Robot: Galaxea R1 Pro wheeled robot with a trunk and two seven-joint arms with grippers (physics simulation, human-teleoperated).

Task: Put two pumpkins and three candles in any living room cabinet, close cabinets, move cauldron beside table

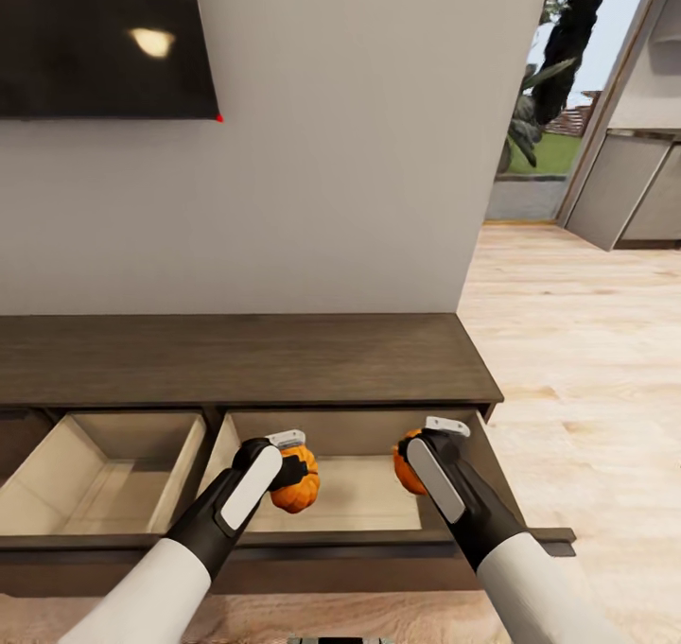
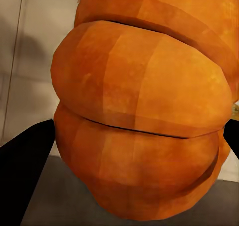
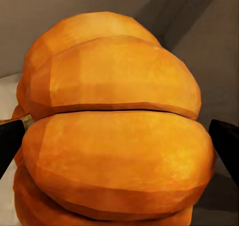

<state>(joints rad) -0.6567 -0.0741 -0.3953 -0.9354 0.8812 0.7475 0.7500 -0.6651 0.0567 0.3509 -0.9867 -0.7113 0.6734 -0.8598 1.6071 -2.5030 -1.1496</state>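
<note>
Both sets of jaws are clamping a pumpkin each, the left pumpkin and the right pumpkin. I am holding them over the open right drawer of the cabinet, ready for dropping in.

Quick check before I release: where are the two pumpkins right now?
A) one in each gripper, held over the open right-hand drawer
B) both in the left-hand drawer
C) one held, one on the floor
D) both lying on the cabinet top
A: the left gripper holds one pumpkin and the right gripper holds the other pumpkin, both above the pale inside of the open right-hand drawer of the cabinet.
</note>
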